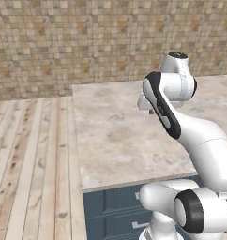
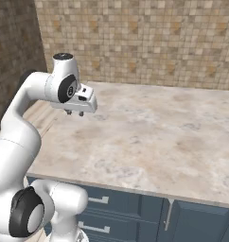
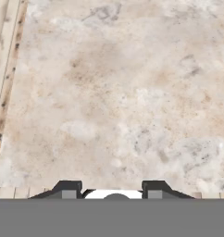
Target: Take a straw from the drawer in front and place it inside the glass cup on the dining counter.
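Your biggest thing here is the counter (image 2: pixel 149 142), a beige marbled top over dark blue-grey cabinets; whether it's the dining counter you can't confirm from this. Its near edge runs right above the drawer fronts (image 2: pixel 100 200), all closed, handles facing you, and that's why no straw is on show: judging from the task, it's likely inside one of them. The glass cup isn't on the stretch of top you've got in frame either. The arm is folded high, elbow up, with the end effector (image 2: pixel 74 112) hanging above the counter near its left edge, pointing down at bare stone, so nothing is lined up for a pull yet. In the hand view the two dark fingertips (image 3: pixel 67 189) sit well apart with nothing between them, so read it as open and empty. Next move, as a judgement: roll the base back from the counter, arm still held high, then go for a drawer handle.
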Available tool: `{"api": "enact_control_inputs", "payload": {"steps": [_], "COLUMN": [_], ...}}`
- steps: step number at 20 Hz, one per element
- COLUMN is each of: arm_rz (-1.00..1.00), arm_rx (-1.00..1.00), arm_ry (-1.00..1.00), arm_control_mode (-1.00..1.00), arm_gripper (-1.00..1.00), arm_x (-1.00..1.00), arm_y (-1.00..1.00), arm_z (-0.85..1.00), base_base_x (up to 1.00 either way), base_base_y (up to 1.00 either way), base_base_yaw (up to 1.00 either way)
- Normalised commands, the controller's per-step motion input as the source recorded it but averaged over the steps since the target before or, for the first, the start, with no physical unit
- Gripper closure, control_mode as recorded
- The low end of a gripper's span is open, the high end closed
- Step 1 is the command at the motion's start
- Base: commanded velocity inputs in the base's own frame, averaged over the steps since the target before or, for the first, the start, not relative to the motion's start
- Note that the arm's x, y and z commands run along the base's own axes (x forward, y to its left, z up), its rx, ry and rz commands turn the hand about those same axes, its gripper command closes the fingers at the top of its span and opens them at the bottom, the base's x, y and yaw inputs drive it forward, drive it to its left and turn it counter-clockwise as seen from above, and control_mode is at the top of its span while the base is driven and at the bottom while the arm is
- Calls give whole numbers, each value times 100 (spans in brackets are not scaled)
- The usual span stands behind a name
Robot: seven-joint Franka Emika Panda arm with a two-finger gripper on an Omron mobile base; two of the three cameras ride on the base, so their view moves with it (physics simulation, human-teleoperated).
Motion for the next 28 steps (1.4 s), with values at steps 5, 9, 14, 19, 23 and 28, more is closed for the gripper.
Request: {"api": "enact_control_inputs", "payload": {"steps": [5, 9, 14, 19, 23, 28], "arm_rz": [0, 0, 0, 0, 0, 0], "arm_rx": [0, 0, 0, 0, 0, 0], "arm_ry": [0, 0, 0, 0, 0, 0], "arm_control_mode": [100, 100, 100, 100, 100, 100], "arm_gripper": [-100, -100, -100, -100, -100, -100], "arm_x": [0, 0, 0, 0, 0, 0], "arm_y": [0, 0, 0, 0, 0, 0], "arm_z": [0, 0, 0, 0, 0, 0], "base_base_x": [0, -9, -45, -85, -80, -45], "base_base_y": [0, 0, 0, 0, 1, 66], "base_base_yaw": [0, 0, 0, -4, -6, -26]}}
